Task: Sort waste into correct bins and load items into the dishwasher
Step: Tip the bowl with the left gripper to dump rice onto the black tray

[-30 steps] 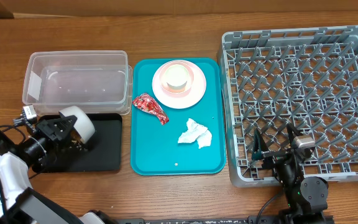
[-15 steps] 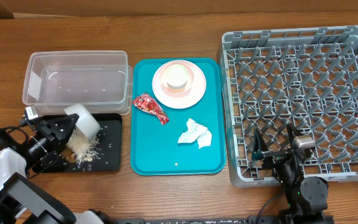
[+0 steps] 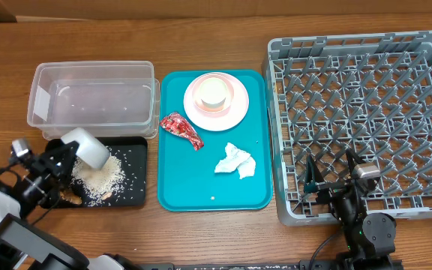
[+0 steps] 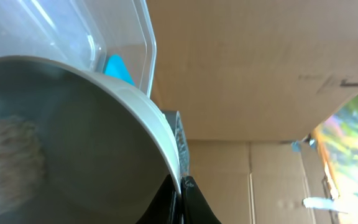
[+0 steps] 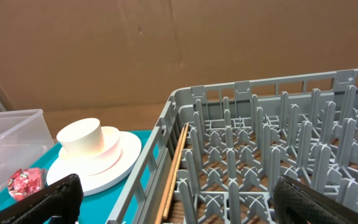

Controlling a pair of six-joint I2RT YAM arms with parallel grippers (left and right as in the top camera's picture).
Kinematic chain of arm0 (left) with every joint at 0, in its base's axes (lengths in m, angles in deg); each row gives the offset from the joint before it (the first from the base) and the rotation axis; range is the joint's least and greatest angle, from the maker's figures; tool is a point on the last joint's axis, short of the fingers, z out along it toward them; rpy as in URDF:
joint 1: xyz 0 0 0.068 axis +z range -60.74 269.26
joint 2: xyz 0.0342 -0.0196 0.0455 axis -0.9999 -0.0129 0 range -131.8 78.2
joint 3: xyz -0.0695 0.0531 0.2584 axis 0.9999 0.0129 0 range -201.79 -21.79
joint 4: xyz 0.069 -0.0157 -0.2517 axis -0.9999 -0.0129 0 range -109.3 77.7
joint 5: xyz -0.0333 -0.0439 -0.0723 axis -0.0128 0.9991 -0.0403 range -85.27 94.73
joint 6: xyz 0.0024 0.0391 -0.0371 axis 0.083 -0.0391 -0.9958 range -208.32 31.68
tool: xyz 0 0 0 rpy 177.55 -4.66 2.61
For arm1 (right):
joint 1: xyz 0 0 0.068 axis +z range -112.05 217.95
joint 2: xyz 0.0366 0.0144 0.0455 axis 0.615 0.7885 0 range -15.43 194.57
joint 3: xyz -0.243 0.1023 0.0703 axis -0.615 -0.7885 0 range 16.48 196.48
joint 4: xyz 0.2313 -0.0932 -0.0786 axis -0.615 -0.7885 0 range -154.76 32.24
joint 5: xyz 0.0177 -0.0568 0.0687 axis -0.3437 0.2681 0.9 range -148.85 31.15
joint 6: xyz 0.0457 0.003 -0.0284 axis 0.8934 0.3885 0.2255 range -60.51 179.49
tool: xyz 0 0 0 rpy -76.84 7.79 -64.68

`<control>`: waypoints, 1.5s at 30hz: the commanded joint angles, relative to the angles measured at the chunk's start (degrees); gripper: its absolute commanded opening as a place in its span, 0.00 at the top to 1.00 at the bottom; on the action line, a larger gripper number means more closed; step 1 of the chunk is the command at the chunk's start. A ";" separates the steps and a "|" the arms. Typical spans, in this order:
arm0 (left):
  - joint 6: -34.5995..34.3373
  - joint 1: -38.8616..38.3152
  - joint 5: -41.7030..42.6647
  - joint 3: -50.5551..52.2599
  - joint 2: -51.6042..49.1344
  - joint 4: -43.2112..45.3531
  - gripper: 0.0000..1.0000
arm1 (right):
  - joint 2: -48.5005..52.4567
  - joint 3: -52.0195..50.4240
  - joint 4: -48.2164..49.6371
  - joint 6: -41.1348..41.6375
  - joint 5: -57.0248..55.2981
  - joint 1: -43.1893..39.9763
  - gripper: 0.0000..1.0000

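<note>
Left claw (image 3: 64,156) clamps the rim of the tilted white bowl (image 3: 88,146) above the black tray (image 3: 135,196) at the desk's front-left corner; the grey rack (image 3: 366,112) lies far right, by the open right claw (image 3: 328,171).

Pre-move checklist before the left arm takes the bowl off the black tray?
1. Left gripper shut on bowl rim: ok.
2. Bowl tipped over black tray: ok.
3. Rice in tray: ok, piled under the bowl.
4. Bowl emptied: not ok, rice still shows inside it in the left wrist view.
5. Right gripper open, at rack front edge: ok.
6. Wrapper, napkin binned: not ok, both on teal tray.
</note>
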 commanded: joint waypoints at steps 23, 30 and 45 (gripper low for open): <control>11.69 0.35 5.90 0.24 -0.31 -7.96 0.96 | -0.68 -0.59 0.35 0.26 -0.33 -0.15 0.00; 13.97 -0.96 2.51 -0.09 1.29 -16.31 0.96 | -0.68 -0.59 0.37 0.26 -0.33 -0.15 0.00; -1.44 -20.81 -23.87 -11.08 22.38 -21.11 0.96 | -0.68 -0.59 0.35 0.26 -0.35 -0.17 0.00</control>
